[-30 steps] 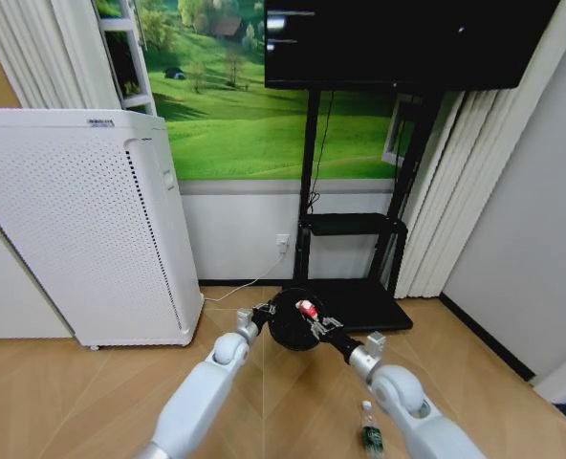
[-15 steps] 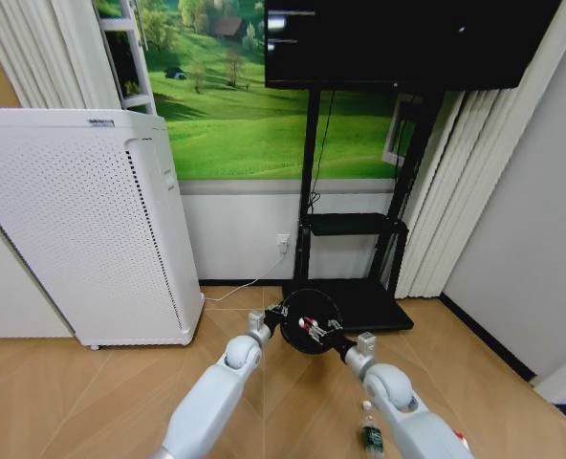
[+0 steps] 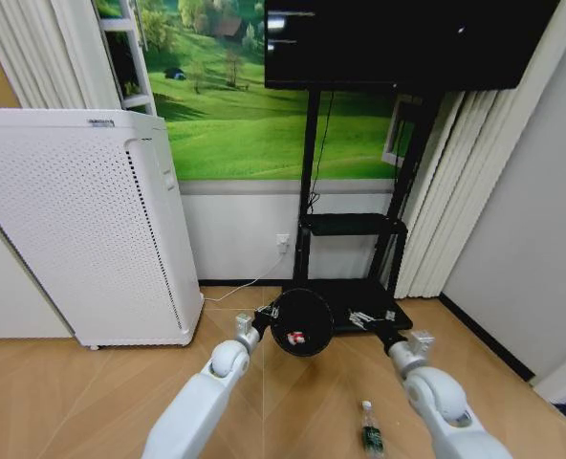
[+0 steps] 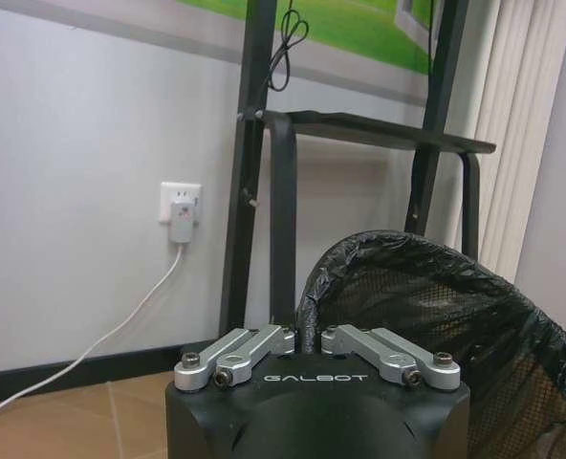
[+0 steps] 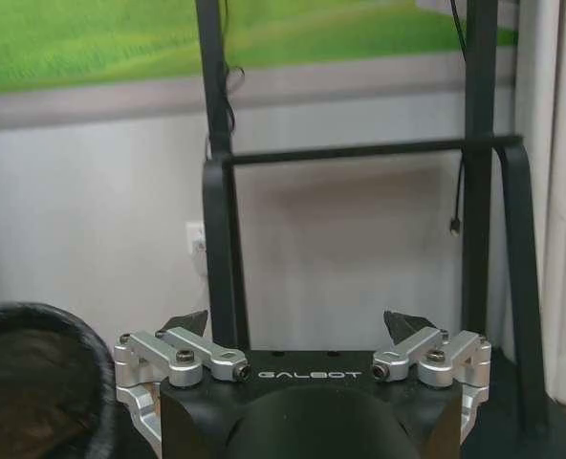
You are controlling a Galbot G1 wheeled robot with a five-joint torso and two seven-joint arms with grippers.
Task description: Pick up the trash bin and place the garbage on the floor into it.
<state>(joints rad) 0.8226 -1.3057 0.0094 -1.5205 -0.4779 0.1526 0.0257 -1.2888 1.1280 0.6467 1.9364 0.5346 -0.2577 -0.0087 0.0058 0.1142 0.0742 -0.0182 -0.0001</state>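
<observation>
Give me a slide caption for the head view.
Left gripper holds the black trash bin with a red-and-white scrap inside; open right gripper beside it.

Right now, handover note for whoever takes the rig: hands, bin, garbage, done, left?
Left hand: shut on the bin rim, holding it up, mouth toward the head camera.
Right hand: open, empty, right of the bin.
Done: one red-and-white piece lies in the bin.
Left: the bottle lies on the floor by the right arm. I can't locate the second red-and-white piece.
</observation>
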